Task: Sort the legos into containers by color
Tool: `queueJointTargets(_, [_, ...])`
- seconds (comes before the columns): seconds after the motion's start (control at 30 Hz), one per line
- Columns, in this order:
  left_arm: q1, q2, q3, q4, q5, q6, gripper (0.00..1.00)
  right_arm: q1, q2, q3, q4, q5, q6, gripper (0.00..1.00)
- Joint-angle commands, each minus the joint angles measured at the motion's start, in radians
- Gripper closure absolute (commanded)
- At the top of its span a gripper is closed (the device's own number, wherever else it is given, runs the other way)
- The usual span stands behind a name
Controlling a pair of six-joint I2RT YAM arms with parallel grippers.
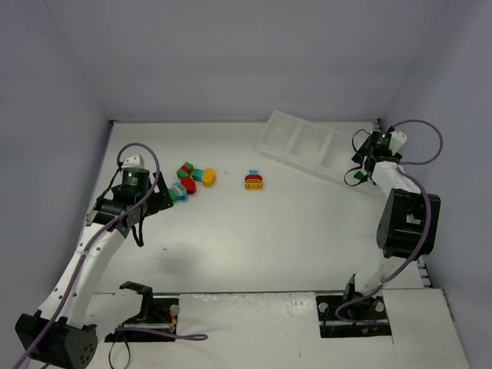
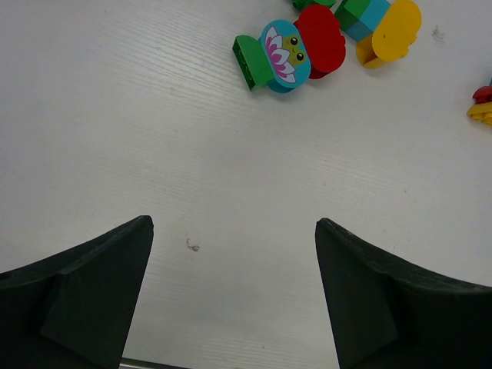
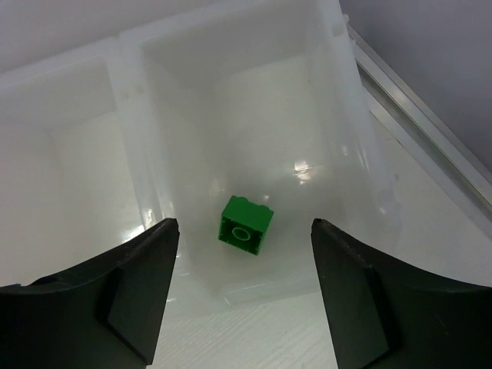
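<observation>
The step in hand looks like dropping off a green brick (image 3: 246,224). It lies on the floor of the end box of the tray (image 3: 127,100), all alone in there. The right gripper (image 3: 242,265) hangs just above it with its fingers spread wide. It holds nothing, and the brick shows in the gap between the fingers, not touching them. So this drop looks done.

Next, I think, comes a new brick. The left gripper (image 2: 233,261) is spread wide too and empty, high over the table (image 2: 115,115). The pile (image 2: 296,46) — green, teal, red and yellow — lies ahead of it, apart from the fingers. The gripper would need to reach forward, go down over one brick and squeeze. Some bricks are stuck together, so getting just one colour may be hard.
</observation>
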Motion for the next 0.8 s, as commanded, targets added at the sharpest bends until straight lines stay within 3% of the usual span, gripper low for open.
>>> queueJointTargets(0.0, [0.000, 0.044, 0.007, 0.061, 0.003, -0.045, 0.20, 0.004, -0.113, 0.053, 0.033, -0.015, -0.010, 0.33])
queueJointTargets(0.2, [0.002, 0.155, 0.036, 0.087, 0.006, -0.110, 0.20, 0.082, -0.249, -0.005, 0.032, -0.082, 0.004, 0.34])
queueJointTargets(0.43, [0.019, 0.314, 0.068, 0.133, 0.003, -0.172, 0.20, 0.301, -0.390, -0.094, 0.032, -0.117, -0.007, 0.35])
queueJointTargets(0.77, [0.030, 0.538, 0.169, 0.243, 0.032, -0.166, 0.20, 0.394, -0.567, -0.212, 0.027, -0.216, -0.023, 0.35])
